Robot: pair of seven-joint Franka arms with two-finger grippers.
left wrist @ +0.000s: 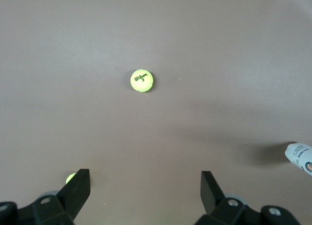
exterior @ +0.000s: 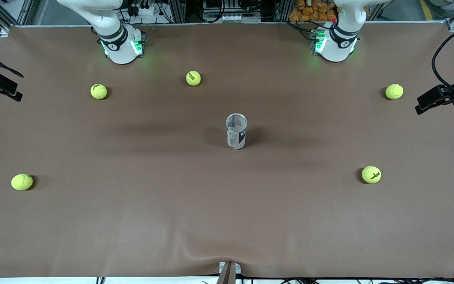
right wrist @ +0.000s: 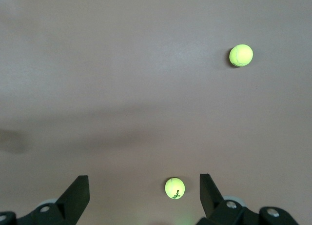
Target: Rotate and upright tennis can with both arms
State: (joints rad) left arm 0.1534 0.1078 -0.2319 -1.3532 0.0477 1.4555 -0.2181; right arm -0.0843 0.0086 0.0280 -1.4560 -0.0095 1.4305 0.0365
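Can (exterior: 236, 131) stands upright at frame centre, nothing left; left gripper (left wrist: 145, 193) and right gripper (right wrist: 144, 195) hang spread, empty.

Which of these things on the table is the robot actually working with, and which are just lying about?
Part of the job:
- tennis can, standing upright mid-table
- left claw, open, up over the table
- right claw, open, up over the table

Just lying about:
- five tennis balls scattered round the can
- brown table
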